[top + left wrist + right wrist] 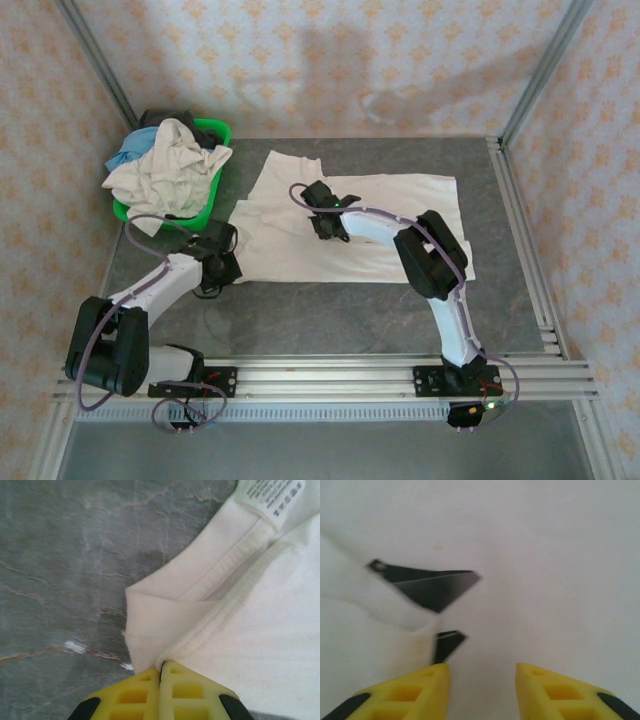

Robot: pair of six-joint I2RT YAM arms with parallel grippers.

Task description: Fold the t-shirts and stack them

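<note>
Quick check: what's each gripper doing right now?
Left gripper: closed, pinching the edge of the white t-shirt.
Right gripper: open, holding nothing, just above the same shirt's black print.

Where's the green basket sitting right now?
In the top view, the green basket sits at the far left of the table, heaped with crumpled shirts, just left of the spread white t-shirt.

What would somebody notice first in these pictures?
A big white t-shirt lying flat mid-table, with the left arm and right arm reaching onto it. The left jaws pinch its edge. Next, the green basket at the far left, heaped with crumpled shirts.
</note>
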